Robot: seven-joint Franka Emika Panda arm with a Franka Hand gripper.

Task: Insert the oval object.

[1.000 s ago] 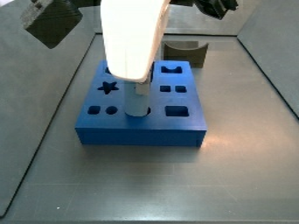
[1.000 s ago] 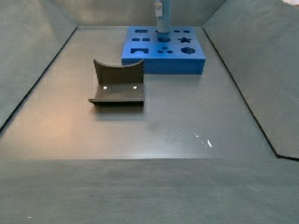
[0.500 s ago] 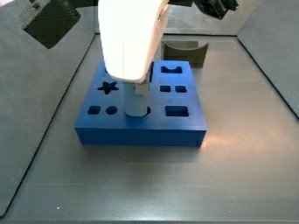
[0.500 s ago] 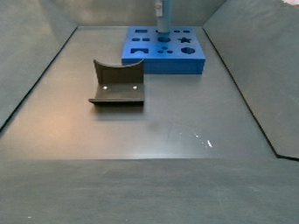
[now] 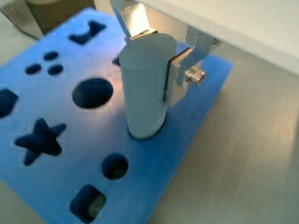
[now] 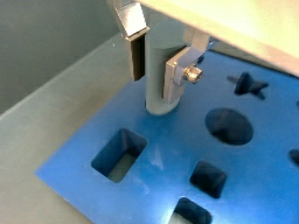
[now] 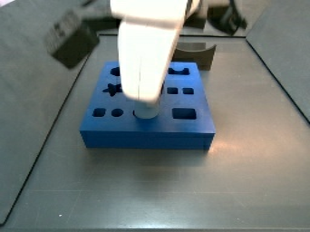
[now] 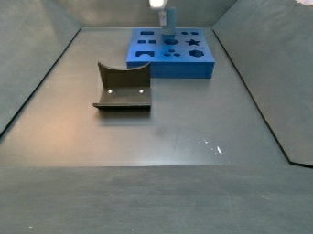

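We are looking at the claw (image 5: 162, 54) poised above the blue block (image 5: 70, 131), its flat silver fingers (image 5: 136, 19) closing on the upper part of the oval object (image 5: 147, 83), so the claw is holding that pale peg between its dark pads. In both wrist views the oval object (image 6: 159, 83) is standing upright with its lower end meeting the top face of the blue block (image 6: 176, 157); we cannot tell how far, if at all, it is sitting down inside a hole. Around it in a wrist view we are seeing a star hole (image 5: 38, 141), a large round hole (image 5: 91, 91) and smaller round holes (image 5: 47, 62). In a side view the arm's pale housing is covering most of the peg, and only its lower end (image 7: 144, 111) is showing at the block's (image 7: 151, 127) front half, between the small holes on one side and a rectangular hole (image 7: 183, 115) on the other. The block is resting on the grey desk (image 7: 145, 190). In a side view the dark brown block (image 8: 123, 88) with its curved notch is standing close to the blue block (image 8: 171, 53), on the open desk (image 8: 159, 164).
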